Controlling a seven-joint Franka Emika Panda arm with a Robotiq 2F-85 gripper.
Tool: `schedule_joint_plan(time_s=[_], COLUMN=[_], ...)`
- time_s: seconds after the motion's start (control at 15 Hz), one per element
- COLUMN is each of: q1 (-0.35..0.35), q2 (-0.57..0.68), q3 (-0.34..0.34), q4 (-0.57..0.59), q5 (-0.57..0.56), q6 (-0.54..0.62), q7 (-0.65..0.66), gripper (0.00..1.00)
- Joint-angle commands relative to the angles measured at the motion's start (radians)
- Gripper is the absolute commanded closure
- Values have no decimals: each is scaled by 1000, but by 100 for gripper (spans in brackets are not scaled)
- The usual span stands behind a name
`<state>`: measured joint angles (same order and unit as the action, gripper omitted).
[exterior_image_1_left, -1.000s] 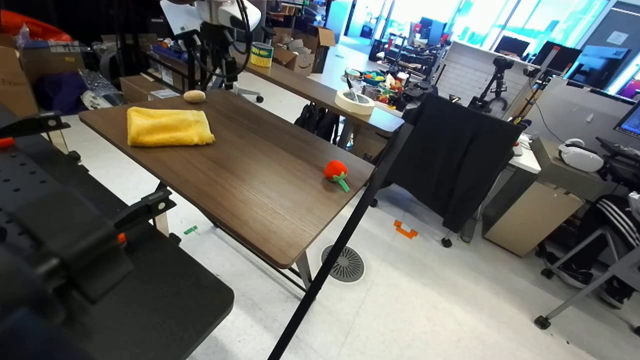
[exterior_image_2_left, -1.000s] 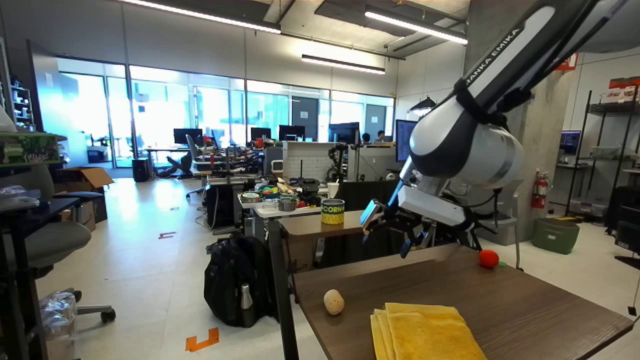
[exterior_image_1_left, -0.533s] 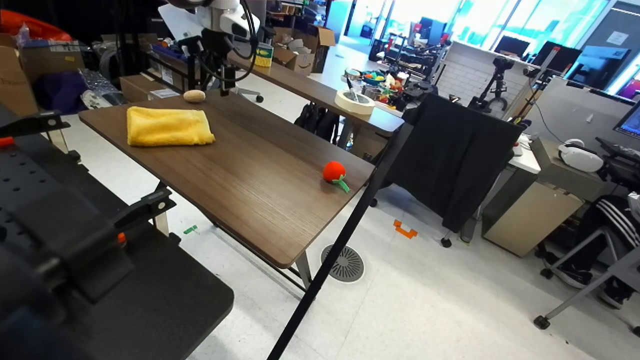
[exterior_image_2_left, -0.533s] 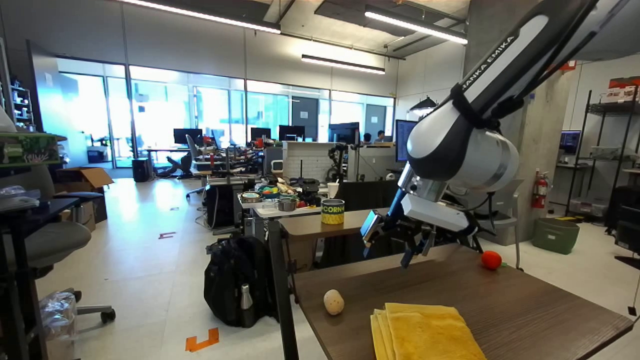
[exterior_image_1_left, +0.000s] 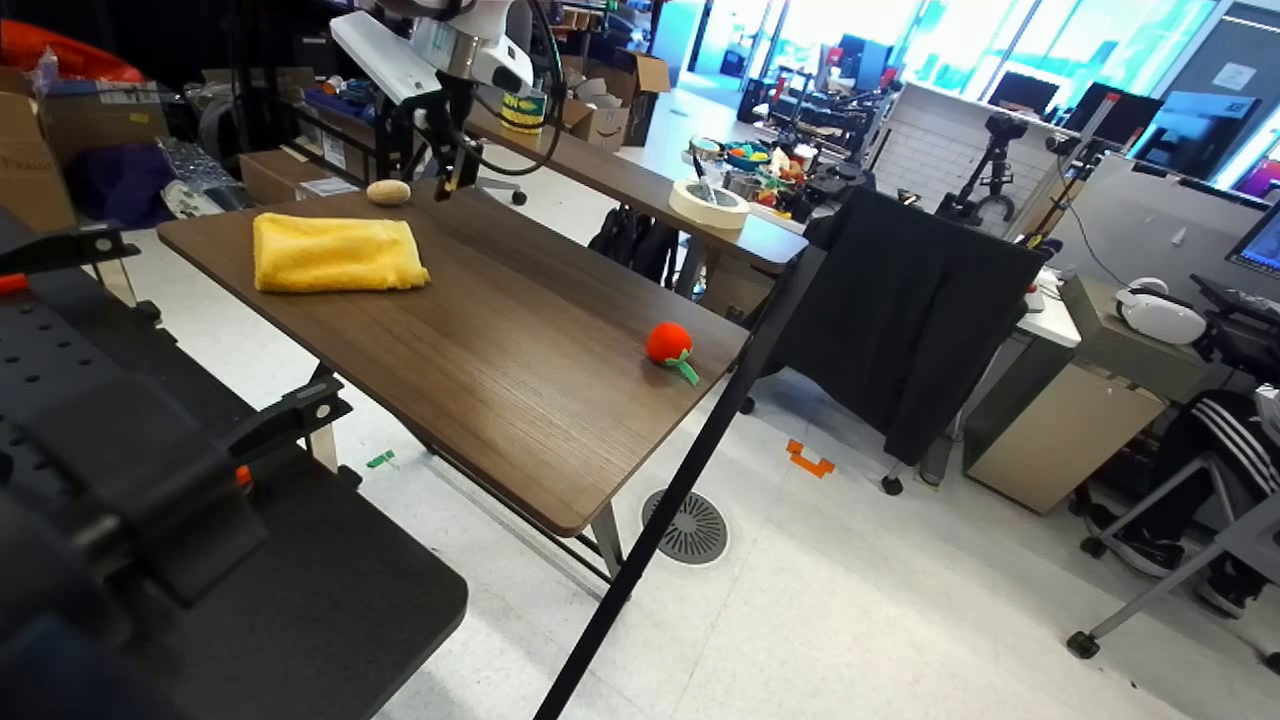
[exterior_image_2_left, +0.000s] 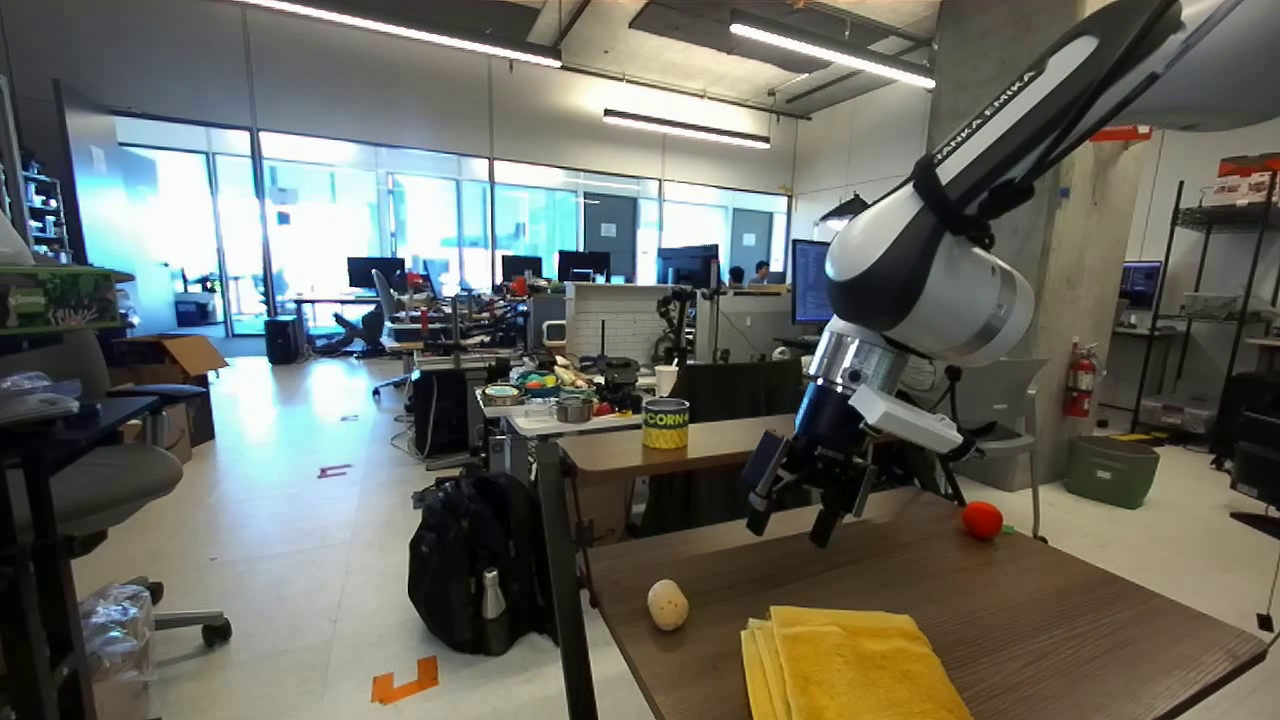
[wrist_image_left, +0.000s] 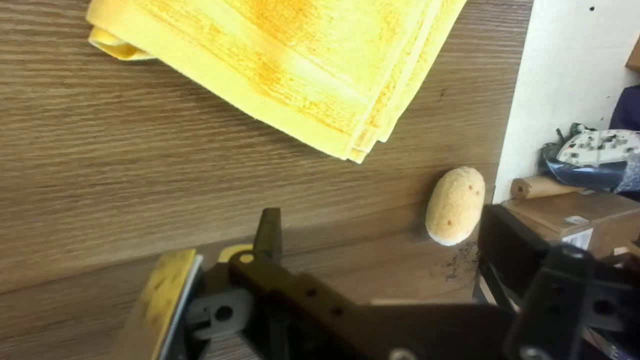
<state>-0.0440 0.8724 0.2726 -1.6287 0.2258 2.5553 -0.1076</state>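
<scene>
Two fingers (exterior_image_2_left: 825, 526) on my gripper (exterior_image_2_left: 790, 525) stand wide around air; the potato (wrist_image_left: 456, 206) (tan, freckled) lies by the table's (exterior_image_2_left: 1050, 610) edge.

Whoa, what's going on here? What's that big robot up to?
A robot arm has its gripper open above the brown table, holding nothing. What looks like a toy potato and a folded yellow towel lie nearest to it, and it isn't touching either one. A red tomato with a green stem, probably a toy too, sits farther away, toward the table's other end.
</scene>
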Motion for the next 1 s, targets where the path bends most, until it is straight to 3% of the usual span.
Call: schedule_joint_plan(time_s=[0.0,0.4,0.93], q1=[11,61,260], q2=[1,27,132], q3=[-12,-39,-112], q4=[2,67,306], q5=[13,-11,-115], q6=[-4,-4,-94], q7=[-7,28,145], gripper=[0,0,0])
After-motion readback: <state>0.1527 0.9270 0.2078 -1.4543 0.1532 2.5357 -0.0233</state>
